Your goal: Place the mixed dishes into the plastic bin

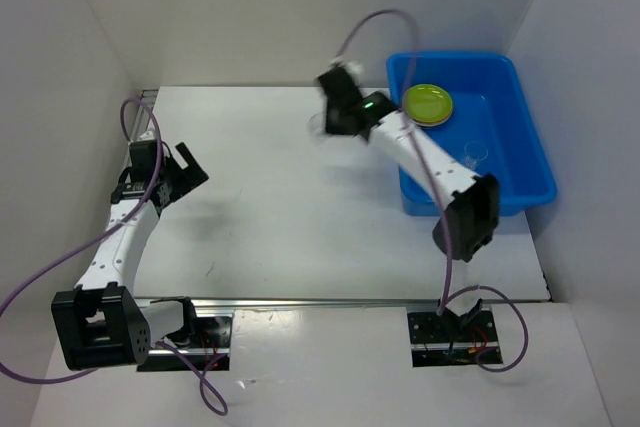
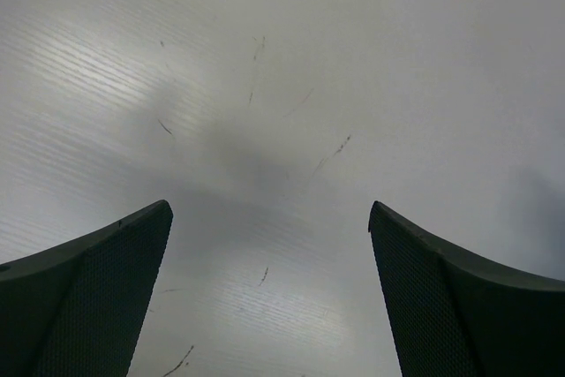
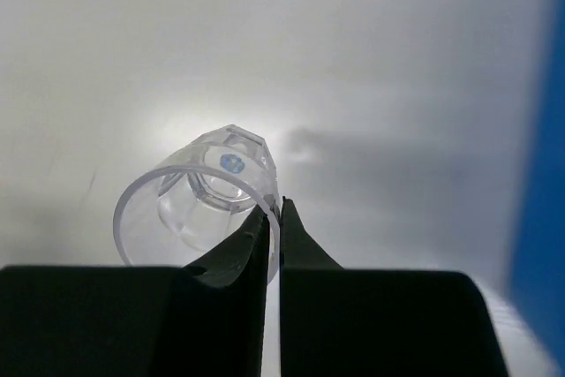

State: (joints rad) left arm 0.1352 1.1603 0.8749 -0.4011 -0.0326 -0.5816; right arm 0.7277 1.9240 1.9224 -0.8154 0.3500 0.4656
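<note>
One clear cup (image 3: 196,209) hangs pinched in the right gripper (image 3: 274,211), the two fingers closed on its wall with one inside the rim and one outside. The cup is tipped over: its open mouth faces back toward the wrist and its faceted base points away, so its long axis runs roughly along the fingers, not upright. It is clear of the white table (image 1: 270,207), I think, though the overhead view is smeared at that spot and I would not swear to the gap.

Everything turns on where the blue plastic bin (image 1: 530,162) lies from that cup. From above, the gripper sits just outside the bin's left wall, near its far corner; in the wrist view the blue wall shows as a strip down the right edge. The carry, as I judge it, is a short sideways move to the right and over the raised rim.

Inside the bin, a lime green plate (image 1: 428,104) rests toward the far left corner and a second clear cup (image 1: 475,154) stands nearer the middle. The other plates I cannot make out.

The left gripper (image 2: 269,209) is well away from the bin's left side, jaws spread wide over bare table, holding nothing. The right arm is plainly the nearer.
</note>
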